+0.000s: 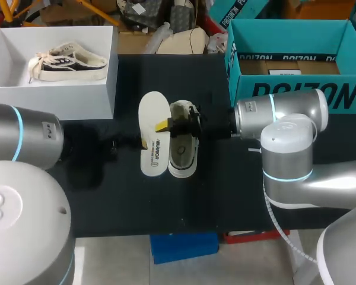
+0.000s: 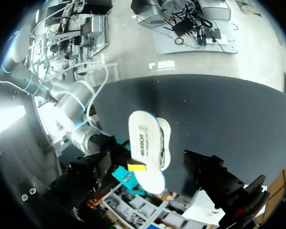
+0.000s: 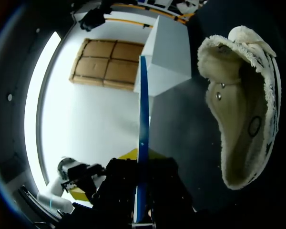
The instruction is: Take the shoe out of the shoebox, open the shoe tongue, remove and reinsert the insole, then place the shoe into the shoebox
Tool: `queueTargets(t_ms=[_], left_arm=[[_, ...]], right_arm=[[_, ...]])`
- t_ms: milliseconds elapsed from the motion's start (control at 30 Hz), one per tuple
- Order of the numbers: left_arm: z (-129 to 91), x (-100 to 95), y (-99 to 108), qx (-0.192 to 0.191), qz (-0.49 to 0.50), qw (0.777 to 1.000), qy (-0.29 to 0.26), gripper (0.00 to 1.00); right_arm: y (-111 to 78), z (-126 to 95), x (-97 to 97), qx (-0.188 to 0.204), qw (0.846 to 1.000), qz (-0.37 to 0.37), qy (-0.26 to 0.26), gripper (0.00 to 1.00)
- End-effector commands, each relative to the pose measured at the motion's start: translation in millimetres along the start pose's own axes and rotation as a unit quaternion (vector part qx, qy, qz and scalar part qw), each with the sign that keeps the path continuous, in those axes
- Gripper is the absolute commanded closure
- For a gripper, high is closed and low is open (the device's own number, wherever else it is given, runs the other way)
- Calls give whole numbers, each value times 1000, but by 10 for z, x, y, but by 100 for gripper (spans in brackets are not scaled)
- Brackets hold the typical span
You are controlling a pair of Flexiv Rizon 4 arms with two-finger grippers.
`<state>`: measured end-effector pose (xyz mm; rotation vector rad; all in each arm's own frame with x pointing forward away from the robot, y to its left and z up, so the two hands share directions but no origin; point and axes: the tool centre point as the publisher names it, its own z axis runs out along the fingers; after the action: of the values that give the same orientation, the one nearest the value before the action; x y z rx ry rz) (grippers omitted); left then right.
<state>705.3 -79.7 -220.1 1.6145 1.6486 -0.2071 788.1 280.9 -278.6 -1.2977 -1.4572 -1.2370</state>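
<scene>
Cream low-top shoe (image 1: 183,148) is sitting upright at the table's middle, its opening facing up. White insole (image 1: 152,133), printed side up, is held up in the air by the right gripper, clear of the shoe. Open white shoebox (image 1: 95,95) is standing far left, holding a second shoe (image 1: 68,61).

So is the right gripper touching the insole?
Touching. The right wrist view shows the insole edge-on, pinched between the fingers of the right gripper.
</scene>
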Motion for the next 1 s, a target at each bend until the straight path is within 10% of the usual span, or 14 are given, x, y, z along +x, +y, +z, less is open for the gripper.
queueTargets(t_ms=[33,600,1000], left_arm=[[35,-169,110,8,12,969,248,0],[145,-425,150,31,17,942,334,0],[183,-400,171,123,3,943,310,0]], right_arm=[[0,12,0,-1,1000,0,-1,100],[0,12,0,-1,1000,0,-1,100],[0,12,0,-1,1000,0,-1,100]])
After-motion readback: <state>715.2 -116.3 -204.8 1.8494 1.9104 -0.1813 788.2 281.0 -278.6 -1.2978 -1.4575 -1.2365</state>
